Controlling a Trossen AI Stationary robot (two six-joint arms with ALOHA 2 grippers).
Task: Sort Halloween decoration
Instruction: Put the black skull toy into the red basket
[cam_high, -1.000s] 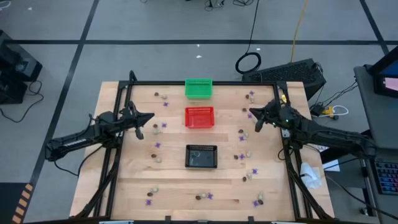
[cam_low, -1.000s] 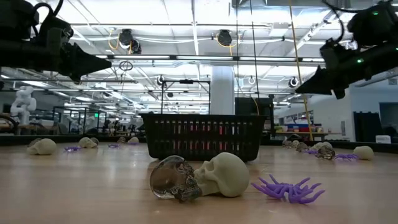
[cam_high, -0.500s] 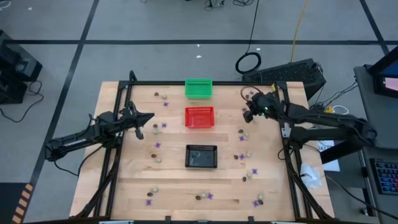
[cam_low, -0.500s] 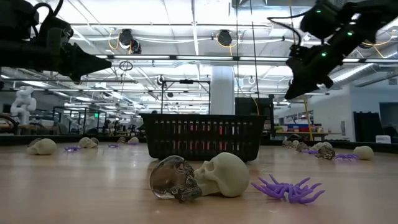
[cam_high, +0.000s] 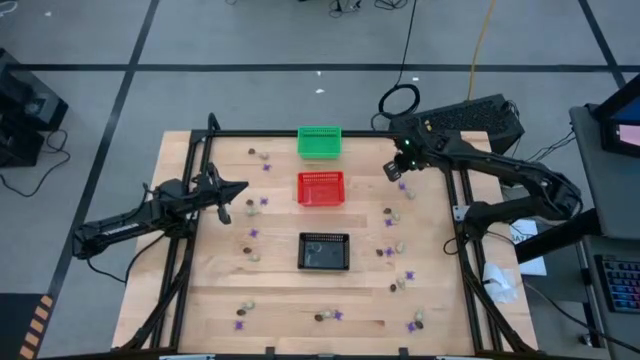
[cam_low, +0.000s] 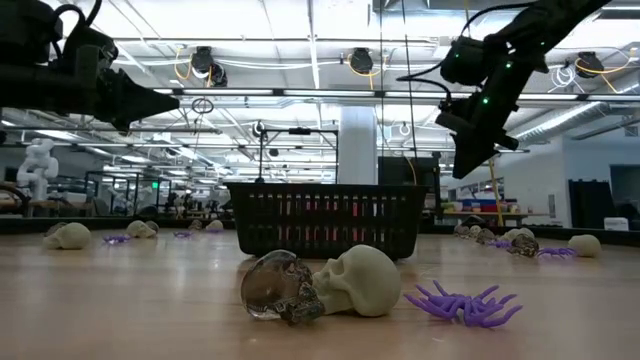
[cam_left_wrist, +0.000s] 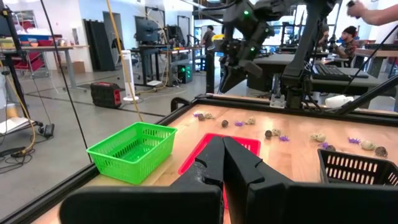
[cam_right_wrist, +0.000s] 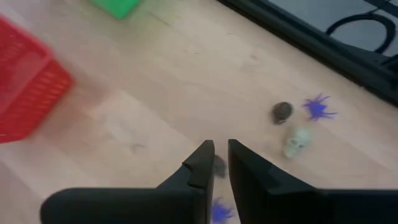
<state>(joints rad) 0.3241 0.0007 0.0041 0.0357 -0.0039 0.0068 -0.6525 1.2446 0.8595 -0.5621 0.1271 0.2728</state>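
Tiny purple, cream and dark brown trinkets lie scattered on the wooden table (cam_high: 280, 290). My right gripper (cam_high: 393, 172) hangs above the table's far right part, pointing down, its fingers a narrow gap apart and holding nothing (cam_right_wrist: 221, 149). Under it lie a dark brown trinket (cam_right_wrist: 282, 112), a purple spider (cam_right_wrist: 319, 107) and a cream skull (cam_right_wrist: 297, 141). My left gripper (cam_high: 240, 188) waits shut above the left side, level, pointing toward the red basket (cam_left_wrist: 224, 146). In the low view a clear skull (cam_low: 275, 287), a cream skull (cam_low: 365, 280) and a purple spider (cam_low: 465, 303) lie near the camera.
Three mesh baskets stand in a row down the table's middle: green (cam_high: 319, 141) at the far edge, red (cam_high: 321, 187), then black (cam_high: 324, 251). A black frame (cam_high: 300, 133) borders the table. People show in the room beyond, in the left wrist view.
My right gripper has swung from the right side toward the table's far edge and a little leftward, tipping from a slant to point nearly straight down over the far right trinkets. The trinkets and baskets have not moved.
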